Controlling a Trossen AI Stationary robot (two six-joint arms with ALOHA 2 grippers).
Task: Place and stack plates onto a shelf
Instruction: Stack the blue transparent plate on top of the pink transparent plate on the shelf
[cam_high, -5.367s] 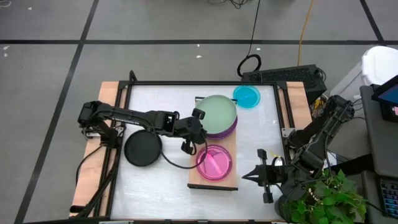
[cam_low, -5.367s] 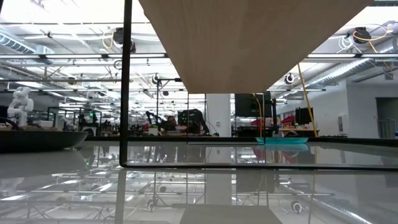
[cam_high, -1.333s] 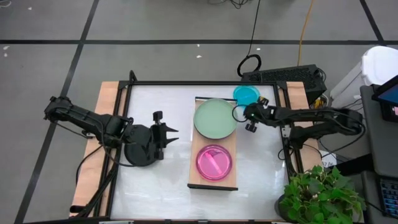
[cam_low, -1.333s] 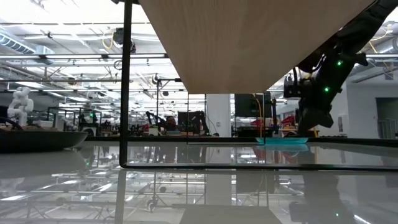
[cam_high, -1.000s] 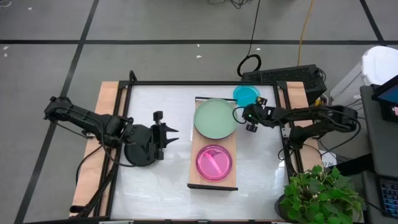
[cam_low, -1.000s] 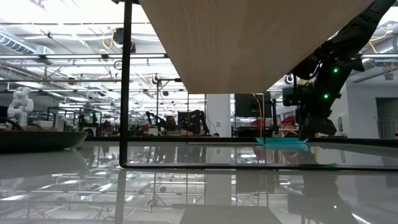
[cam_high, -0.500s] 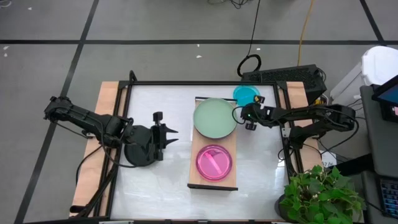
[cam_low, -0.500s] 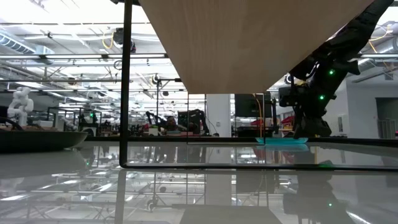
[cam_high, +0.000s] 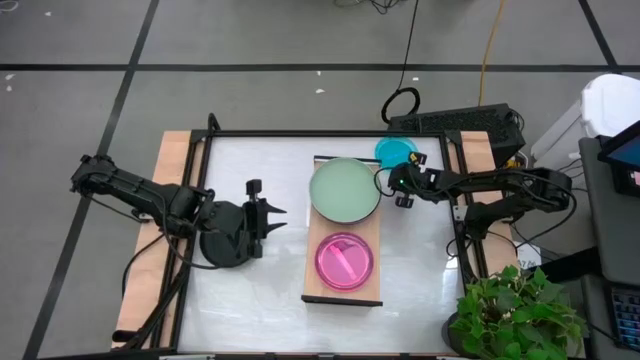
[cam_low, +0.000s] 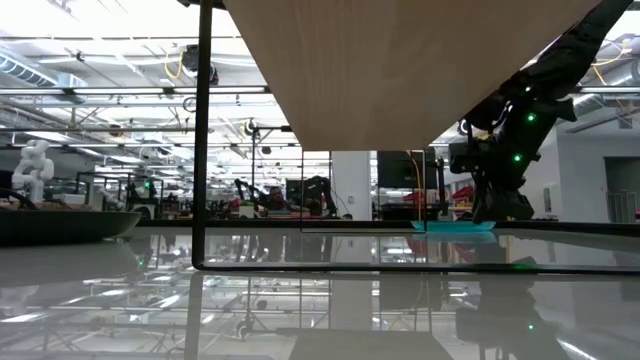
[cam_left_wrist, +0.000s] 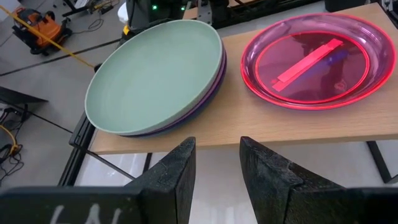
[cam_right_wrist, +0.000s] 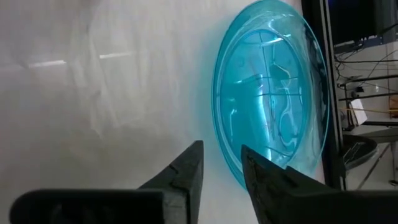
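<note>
The right gripper (cam_high: 392, 186) reaches across the far side of the white bench (cam_high: 260, 290), low over its surface, with the blue plate (cam_high: 397, 152) just ahead of its fingertips. In the right wrist view its two dark fingers (cam_right_wrist: 184, 171) stand a narrow gap apart, and the near rim of the blue plate (cam_right_wrist: 270, 93) lies right at that gap, over the tip of one finger; whether the fingers already pinch the rim or only bracket it cannot be told. From table height the same arm comes down at the right, with the blue plate (cam_low: 453, 226) flat on the bench at its foot.

The left gripper (cam_high: 268, 218) waits over the near-left part of the bench, fingers parted and grasping nothing. The black plate (cam_high: 228, 240) lies on the bench under and behind its wrist. Past its fingertips (cam_left_wrist: 180, 168) stands the wooden shelf (cam_left_wrist: 298, 124), well clear of them.

On the shelf (cam_high: 310, 285) the green plate (cam_high: 345, 190) sits on top of the purple plate (cam_left_wrist: 208, 99), of which only an edge shows below the green one (cam_left_wrist: 155, 74). The pink plate (cam_high: 345, 261) lies beside that stack on the same board, apart from it, with a pink strip inside it (cam_left_wrist: 314, 59)
</note>
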